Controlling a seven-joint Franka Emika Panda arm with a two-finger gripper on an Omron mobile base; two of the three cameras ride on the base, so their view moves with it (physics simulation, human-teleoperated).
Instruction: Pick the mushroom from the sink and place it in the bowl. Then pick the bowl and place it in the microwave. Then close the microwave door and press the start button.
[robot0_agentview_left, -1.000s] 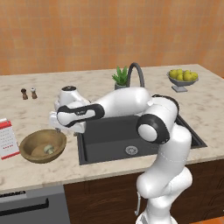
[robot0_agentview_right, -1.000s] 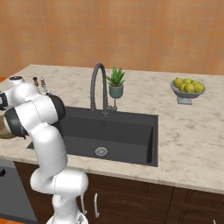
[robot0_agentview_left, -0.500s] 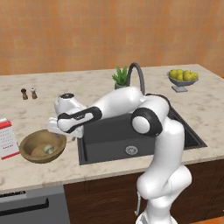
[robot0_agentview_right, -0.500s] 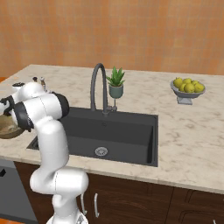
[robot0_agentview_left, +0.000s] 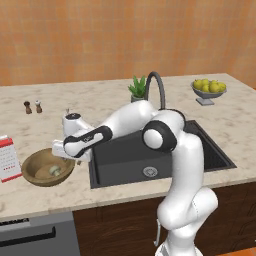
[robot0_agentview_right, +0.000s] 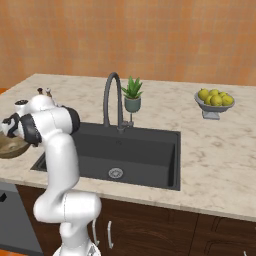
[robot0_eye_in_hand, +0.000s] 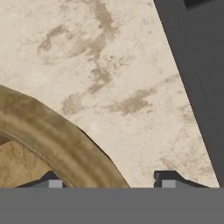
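Gripper (robot0_eye_in_hand: 105, 181) straddles bowl (robot0_agentview_left: 37, 172) rim (mushroom (robot0_agentview_left: 54, 171) inside).

An orange-brown textured wall (robot0_agentview_left: 100, 35) rises behind a beige marbled counter (robot0_agentview_left: 90, 102) that spans the room. Dark wooden cabinet doors (robot0_agentview_right: 150, 232) with pale handles sit below the counter's front edge, and a grey appliance front (robot0_agentview_left: 35, 235) stands under its left corner.

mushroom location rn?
In the left base view, the mushroom lies inside the wooden bowl on the counter, left of the sink.
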